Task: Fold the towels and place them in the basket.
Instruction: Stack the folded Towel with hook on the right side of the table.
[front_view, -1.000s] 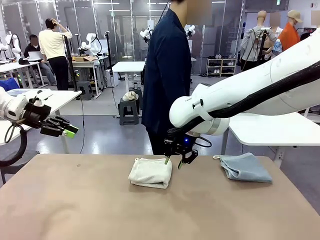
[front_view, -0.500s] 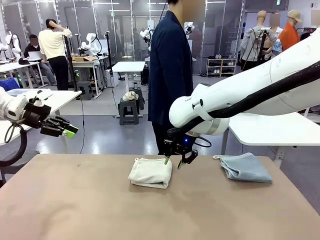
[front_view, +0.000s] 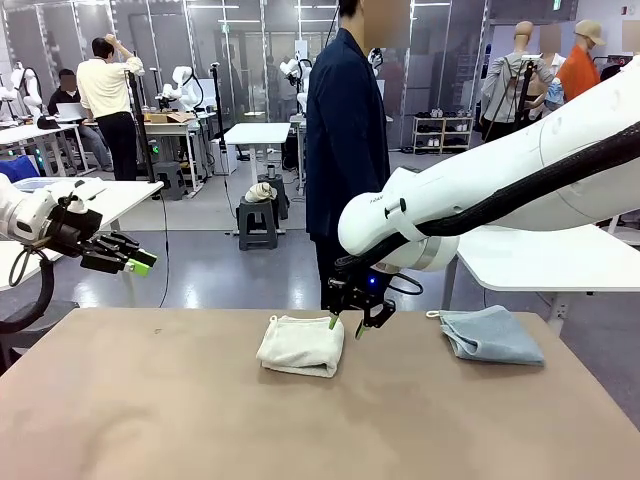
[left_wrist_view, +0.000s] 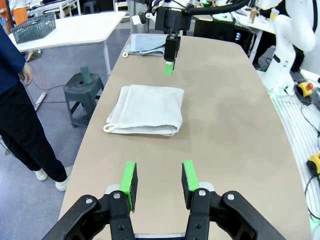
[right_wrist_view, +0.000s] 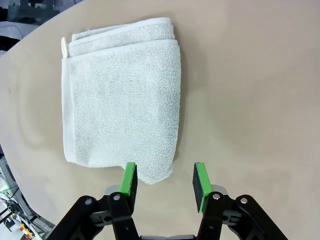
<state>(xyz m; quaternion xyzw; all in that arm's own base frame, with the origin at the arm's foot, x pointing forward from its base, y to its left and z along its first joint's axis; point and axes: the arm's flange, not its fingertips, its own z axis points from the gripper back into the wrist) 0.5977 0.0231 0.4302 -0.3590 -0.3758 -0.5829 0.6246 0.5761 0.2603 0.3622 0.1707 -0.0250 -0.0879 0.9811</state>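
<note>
The table (front_view: 150, 420) carries a folded cream towel (front_view: 300, 346) near its far edge and a blue towel (front_view: 490, 334) to the right. The right gripper (front_view: 347, 325) hangs beside the cream towel, jaws apart, empty. The left gripper (front_view: 135, 262) floats off the table's left, jaws apart, empty

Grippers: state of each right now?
Left gripper: open, holding nothing, raised off the table.
Right gripper: open, empty, hovering beside the folded cream towel.

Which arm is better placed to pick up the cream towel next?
Right. The right gripper hangs open just beside the cream towel, while the left gripper sits open off the table's left edge.
</note>
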